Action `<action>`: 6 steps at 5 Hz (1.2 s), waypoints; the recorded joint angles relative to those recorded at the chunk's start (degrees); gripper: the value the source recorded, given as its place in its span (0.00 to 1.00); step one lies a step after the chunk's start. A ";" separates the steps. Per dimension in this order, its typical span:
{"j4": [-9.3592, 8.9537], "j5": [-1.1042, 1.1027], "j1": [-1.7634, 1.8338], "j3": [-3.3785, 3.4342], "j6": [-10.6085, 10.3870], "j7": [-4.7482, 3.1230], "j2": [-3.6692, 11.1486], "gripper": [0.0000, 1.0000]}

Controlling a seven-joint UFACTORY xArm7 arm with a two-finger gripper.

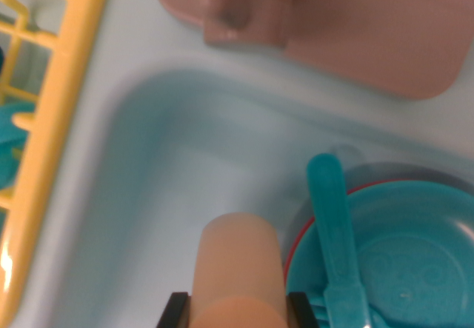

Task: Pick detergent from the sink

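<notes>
Two black fingers point(176, 309) of the pincer point(238, 312) squeezed a peach detergent bottle point(238, 269), which pointed up over the pale sink point(163, 180). Just beside it on the wrist view's right lay a teal plate point(415, 254) with a teal fork point(335, 232). A yellow rack point(52, 121) stood far left, a pink faucet point(318, 17) above.

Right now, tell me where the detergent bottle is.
In the wrist view the detergent bottle sits at bottom centre, between the hand's two black fingers, over the sink basin, with the teal plate and teal utensil just to the view's right.
</notes>
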 joint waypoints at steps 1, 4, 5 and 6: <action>1.17 -0.07 0.01 0.00 1.77 0.06 -0.60 1.00; 2.55 -0.14 0.02 -0.01 3.84 0.14 -1.30 1.00; 4.09 -0.23 0.03 -0.01 6.17 0.22 -2.09 1.00; 4.09 -0.23 0.03 -0.01 6.17 0.22 -2.09 1.00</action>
